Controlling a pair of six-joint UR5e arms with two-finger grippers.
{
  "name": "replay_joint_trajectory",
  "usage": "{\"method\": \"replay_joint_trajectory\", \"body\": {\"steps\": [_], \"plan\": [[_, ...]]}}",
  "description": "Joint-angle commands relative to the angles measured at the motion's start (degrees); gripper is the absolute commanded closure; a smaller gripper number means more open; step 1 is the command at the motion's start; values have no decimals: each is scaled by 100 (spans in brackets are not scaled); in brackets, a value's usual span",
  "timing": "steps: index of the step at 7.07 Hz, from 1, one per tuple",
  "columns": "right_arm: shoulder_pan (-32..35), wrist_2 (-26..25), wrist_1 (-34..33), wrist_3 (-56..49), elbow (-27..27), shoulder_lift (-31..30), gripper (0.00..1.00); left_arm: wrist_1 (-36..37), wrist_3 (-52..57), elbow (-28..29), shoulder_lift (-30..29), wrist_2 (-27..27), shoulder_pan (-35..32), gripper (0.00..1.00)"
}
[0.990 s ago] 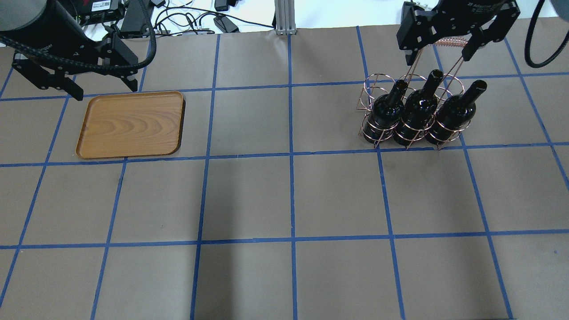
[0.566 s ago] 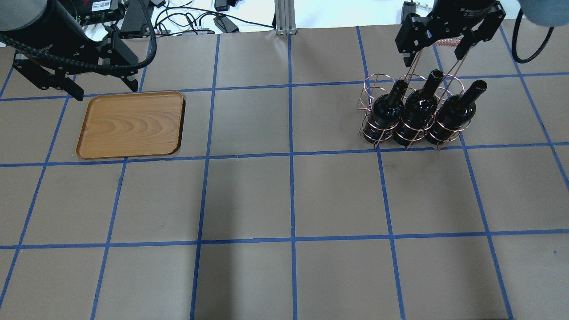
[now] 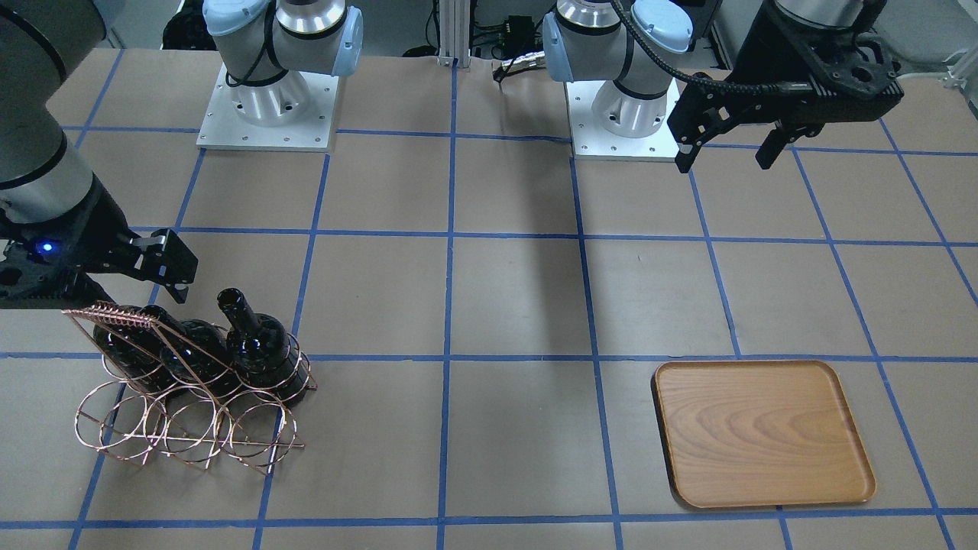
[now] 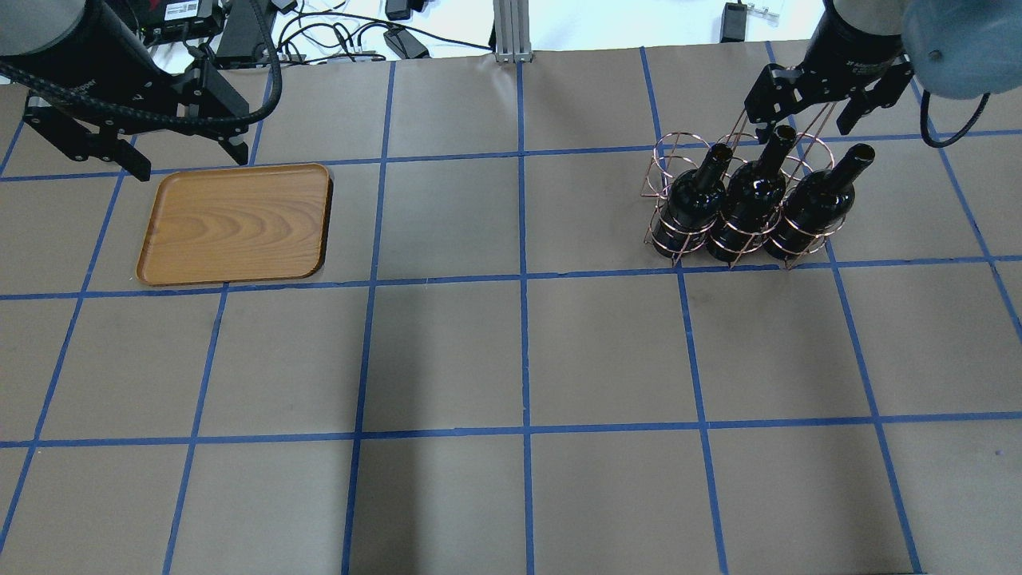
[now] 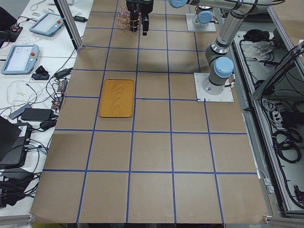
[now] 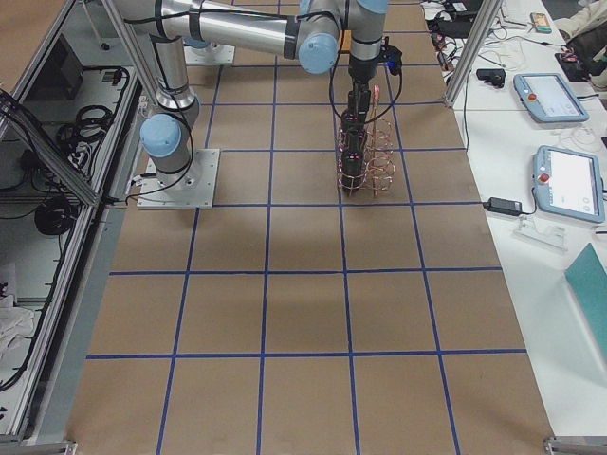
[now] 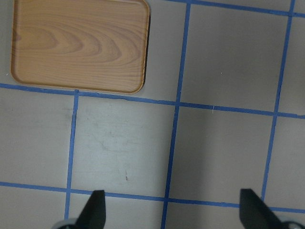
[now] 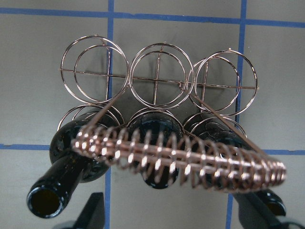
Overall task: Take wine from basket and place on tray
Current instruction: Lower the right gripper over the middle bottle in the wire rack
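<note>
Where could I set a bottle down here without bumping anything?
The light wooden tray is bare, and so is the brown paper table between it and the copper wire basket. It is crowded at the basket: three black glass bottles fill one row, with the right arm's open fingers above.

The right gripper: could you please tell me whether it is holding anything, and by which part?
Nothing is held: the right gripper is open, fingers wide apart, hovering near the handle bar of the basket with nothing clamped.
</note>
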Motion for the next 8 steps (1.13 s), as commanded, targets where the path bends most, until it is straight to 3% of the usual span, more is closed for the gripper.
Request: {"method": "replay_joint_trajectory", "body": {"steps": [1,4,7,8], "plan": [[43,6,-359,116,36,194,1,0,0,0,8,0,-1,0],[44,6,-343,20,44,361,4,0,0,0,8,0,-1,0],[44,15,-255,38,44,432,37,-9,0,0,8,0,-1,0],[44,15,-272,29,36,432,41,-9,0,0,8,0,-1,0]]}}
